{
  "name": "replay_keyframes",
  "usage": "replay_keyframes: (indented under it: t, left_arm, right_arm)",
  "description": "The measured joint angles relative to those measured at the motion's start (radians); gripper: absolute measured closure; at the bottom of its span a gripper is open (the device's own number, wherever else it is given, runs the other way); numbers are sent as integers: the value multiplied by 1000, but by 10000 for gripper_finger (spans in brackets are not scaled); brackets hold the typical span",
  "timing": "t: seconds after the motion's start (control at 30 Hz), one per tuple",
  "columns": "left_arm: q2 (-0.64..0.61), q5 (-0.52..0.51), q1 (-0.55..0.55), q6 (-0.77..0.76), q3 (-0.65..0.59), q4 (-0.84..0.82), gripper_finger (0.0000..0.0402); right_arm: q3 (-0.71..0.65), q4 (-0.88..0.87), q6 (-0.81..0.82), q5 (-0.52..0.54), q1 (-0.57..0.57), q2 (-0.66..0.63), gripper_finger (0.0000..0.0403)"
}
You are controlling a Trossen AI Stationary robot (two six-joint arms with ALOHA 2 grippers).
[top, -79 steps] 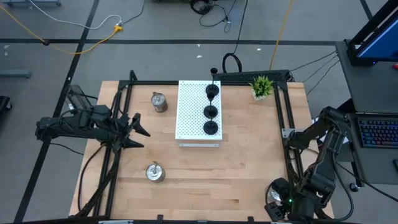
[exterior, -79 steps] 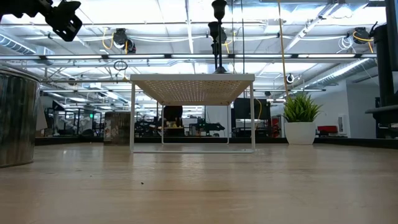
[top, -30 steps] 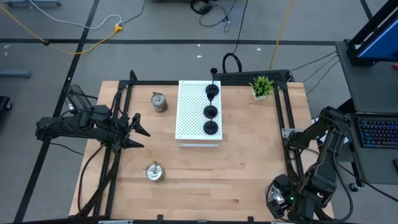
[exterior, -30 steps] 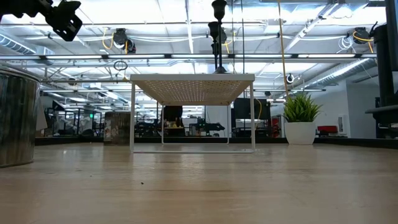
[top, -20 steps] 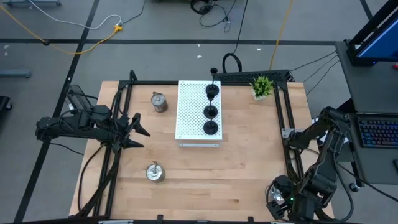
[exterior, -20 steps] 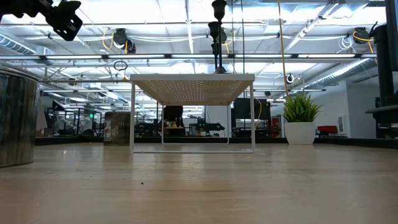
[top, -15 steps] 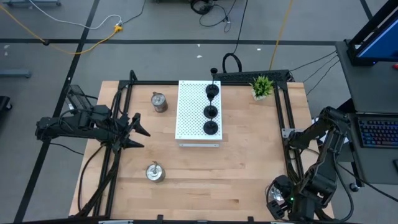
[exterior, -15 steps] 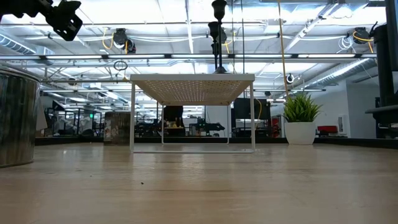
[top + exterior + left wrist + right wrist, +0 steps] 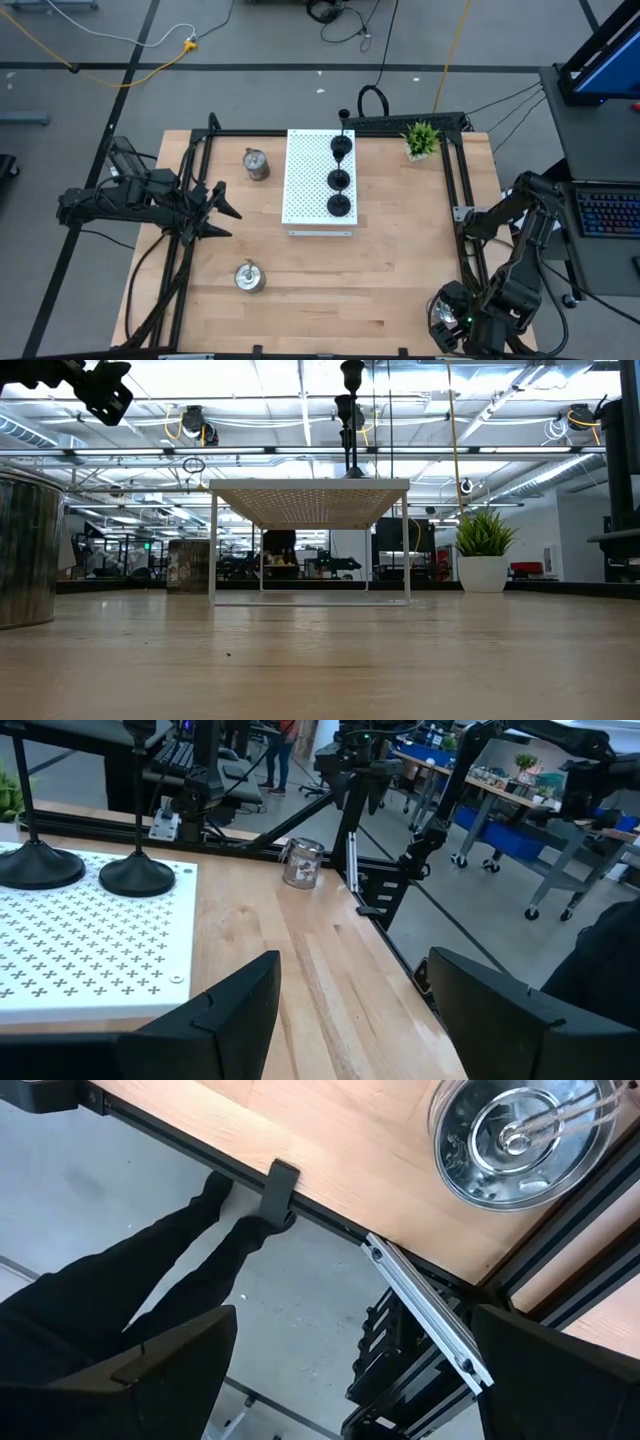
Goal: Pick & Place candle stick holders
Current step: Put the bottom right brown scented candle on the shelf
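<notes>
While three black candle stick holders (image 9: pixel 339 180) stand in a column on the white board (image 9: pixel 305 180) at centre frame, silver holders (image 9: pixel 256 164) sit on bare wood left of it, one lower. The left gripper (image 9: pixel 218 210) hovers mid-left, fingers spread, holding nothing; the right gripper (image 9: pixel 350 1370) hangs lower right, fingers wide. The polished metal looks rigid and probably slippery, so I'd pinch the narrow stem.

We look straight down on the whole bench (image 9: pixel 400 270) from overhead, and level across it from bench-top height. Both views share the white perforated board (image 9: pixel 310 180); each wrist camera looks out close past its own arm's fingers.
</notes>
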Motion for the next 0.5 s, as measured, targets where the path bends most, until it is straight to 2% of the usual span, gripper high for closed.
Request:
replay_keyframes:
  t: [0.33, 0.5]
  left_arm:
    - [0, -1, 0, 0, 0, 0, 144]
    - [0, -1, 0, -3, 0, 0, 144]
  right_arm:
    - [0, 104, -134, 4, -1, 0, 3]
    - [0, 52, -70, 5, 0, 0, 3]
